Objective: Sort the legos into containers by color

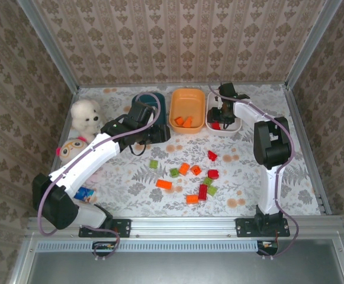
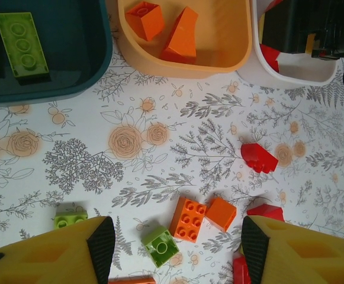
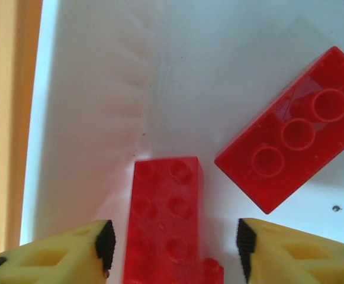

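Loose legos [image 1: 189,174] in red, orange and green lie scattered mid-table. My left gripper [image 1: 154,135] hovers open in front of the dark teal tub [image 1: 138,97]. In the left wrist view a green brick [image 2: 160,245] and an orange brick [image 2: 188,219] lie on the table below the left gripper [image 2: 177,248]. The teal tub [image 2: 71,71] holds green bricks [image 2: 22,44]; the orange tub [image 2: 219,47] holds orange bricks [image 2: 180,35]. My right gripper [image 1: 222,115] is over the white tub [image 1: 234,126]. It [image 3: 172,242] stands open around a red brick [image 3: 166,219], gaps on both sides. Another red brick [image 3: 290,127] lies beside it.
A white plush toy [image 1: 86,115] and a second plush [image 1: 71,148] sit at the left, with a small blue card-like item [image 1: 84,193] near the left arm's base. A red brick [image 2: 259,157] lies apart, in front of the white tub [image 2: 296,68]. Patterned walls enclose the table.
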You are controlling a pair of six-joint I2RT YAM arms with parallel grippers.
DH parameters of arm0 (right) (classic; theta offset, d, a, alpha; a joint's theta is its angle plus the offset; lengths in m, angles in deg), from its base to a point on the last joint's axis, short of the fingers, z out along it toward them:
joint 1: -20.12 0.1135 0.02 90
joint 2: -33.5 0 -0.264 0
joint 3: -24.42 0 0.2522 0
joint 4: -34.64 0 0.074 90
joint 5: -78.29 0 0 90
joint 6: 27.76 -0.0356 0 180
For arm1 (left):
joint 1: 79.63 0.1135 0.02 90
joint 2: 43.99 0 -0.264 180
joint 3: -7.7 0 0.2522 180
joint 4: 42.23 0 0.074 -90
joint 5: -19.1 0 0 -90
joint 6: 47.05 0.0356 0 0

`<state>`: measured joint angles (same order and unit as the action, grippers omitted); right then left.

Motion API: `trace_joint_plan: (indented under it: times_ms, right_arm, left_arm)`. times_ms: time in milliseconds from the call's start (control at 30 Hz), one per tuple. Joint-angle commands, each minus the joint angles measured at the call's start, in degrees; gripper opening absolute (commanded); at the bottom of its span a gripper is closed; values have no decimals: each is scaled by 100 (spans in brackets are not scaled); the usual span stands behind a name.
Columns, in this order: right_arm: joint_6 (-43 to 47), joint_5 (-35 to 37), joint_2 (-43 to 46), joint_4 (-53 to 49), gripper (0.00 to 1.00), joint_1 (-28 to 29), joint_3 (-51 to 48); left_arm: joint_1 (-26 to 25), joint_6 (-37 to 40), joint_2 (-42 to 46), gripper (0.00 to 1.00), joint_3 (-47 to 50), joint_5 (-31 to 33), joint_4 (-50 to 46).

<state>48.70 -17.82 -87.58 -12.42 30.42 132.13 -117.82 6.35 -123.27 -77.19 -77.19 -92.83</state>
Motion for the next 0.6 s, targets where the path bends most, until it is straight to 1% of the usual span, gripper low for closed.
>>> trace_joint_plan:
  times_ms: [0, 133, 200, 267, 400, 500, 567]
  right_arm:
    - [-50, -54, 339, -177, 63, -13, 227]
    - [-132, 42, 880, -256, 62, 0, 288]
    - [-277, 157, 1259, -312, 62, 38, 232]
    - [-423, 297, 1775, -329, 61, 116, 1]
    - [-670, 539, 3104, -18, 61, 440, -1073]
    - [-928, 566, 4084, -32, 61, 691, -1931]
    - [-1125, 542, 4922, -133, 61, 860, -2517]
  left_arm:
    - [-35, 290, 124, 62, -141, -113, -108]
    - [-128, 712, 27, 62, -185, -425, -60]
    - [-262, 1084, -149, 62, -308, -631, -171]
    - [-501, 1478, -441, 62, -513, -831, -372]
    - [-1046, 1910, -871, 59, -658, -838, -532]
    - [-1308, 1856, -1135, 57, -639, -823, -516]
    - [-1462, 1767, -1300, 57, -647, -812, -473]
